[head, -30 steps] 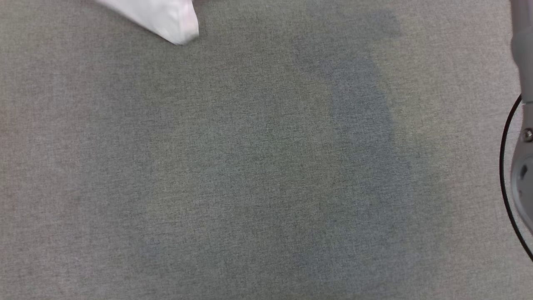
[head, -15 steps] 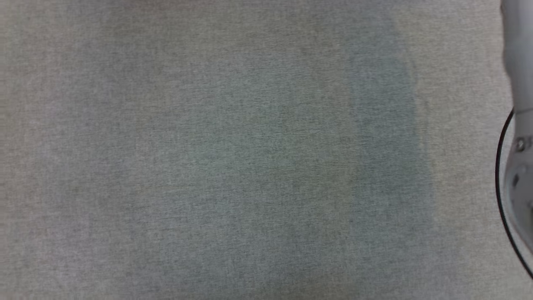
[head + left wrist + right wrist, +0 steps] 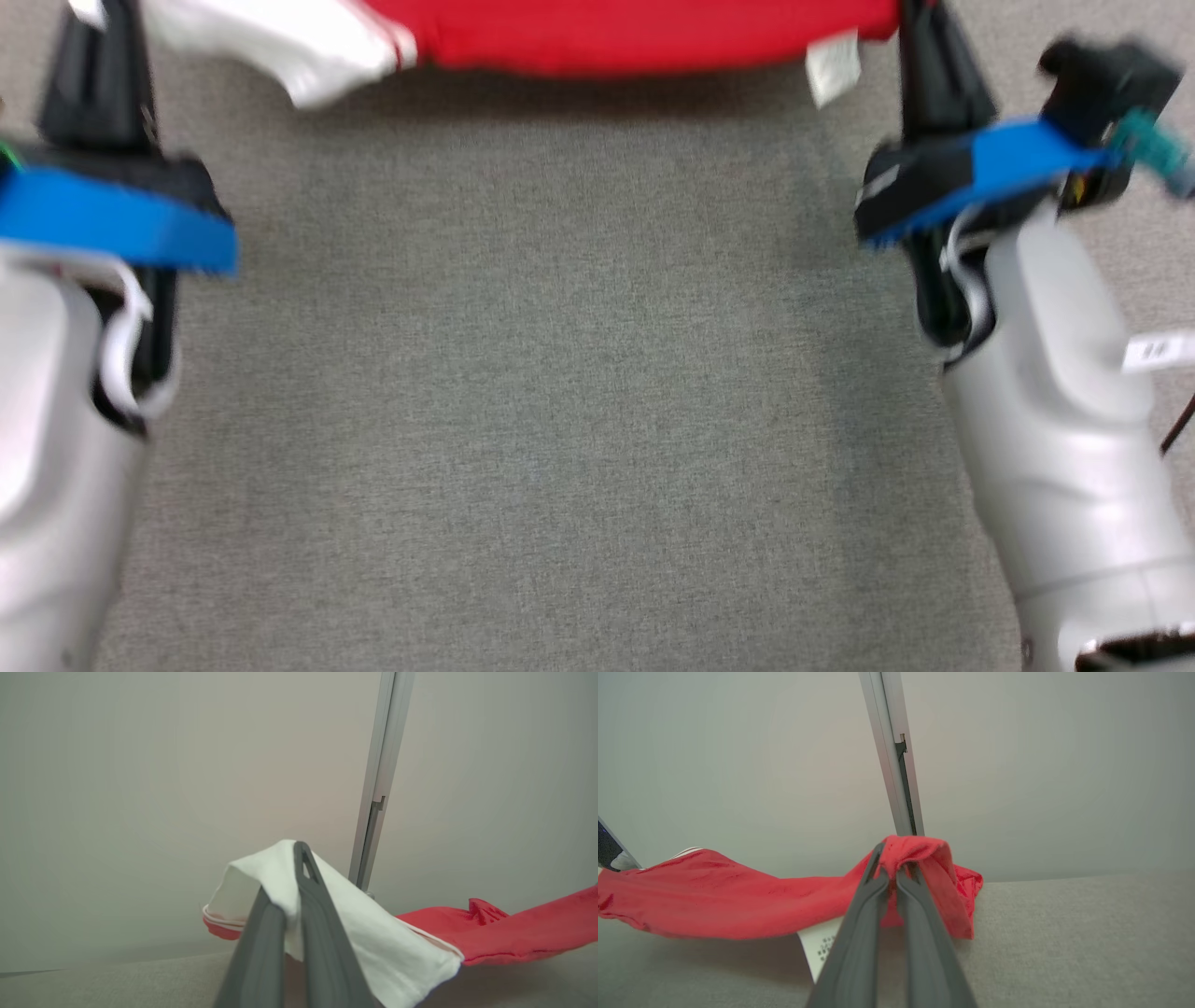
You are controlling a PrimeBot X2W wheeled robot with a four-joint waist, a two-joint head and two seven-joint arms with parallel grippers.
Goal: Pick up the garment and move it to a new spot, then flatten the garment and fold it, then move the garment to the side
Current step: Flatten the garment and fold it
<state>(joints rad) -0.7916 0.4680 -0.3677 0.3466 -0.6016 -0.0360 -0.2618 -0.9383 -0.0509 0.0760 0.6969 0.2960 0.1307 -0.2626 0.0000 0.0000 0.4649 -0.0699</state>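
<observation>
since a second ago my head camera has tipped, so what was mostly bare grey cloth now has both arms in frame; i take that as my own view shifting, not the bench (image 3: 560, 392) moving.

left fingers (image 3: 93, 65) are pinched shut on the white sleeve end of the red-and-white cloth garment (image 3: 635, 37); from the wrist i see that white fabric (image 3: 373, 933) folded over and draped around the left fingers (image 3: 299, 877). right fingers (image 3: 929, 65) are closed narrow on the red end, with a bunch of red cloth humped over the tips of the right fingers (image 3: 883, 879) and a white printed label (image 3: 817, 947) hanging just below them.

between the two sets of fingers the garment runs as a shallow sagging band, throwing a shadow on the grey bench under it. it looks lifted clear there, though i cannot tell whether the drooping corners beside the fingers brush the surface. beyond the fingers stands a grey metal post (image 3: 892, 765) against a pale wall.

my read on progress: the pick-up is done and i am in the carry, with the garment stretched ready to be laid out. nothing suggests flattening or folding has begun, since it is bunched at both grips, and the last move to the side is still to come.
</observation>
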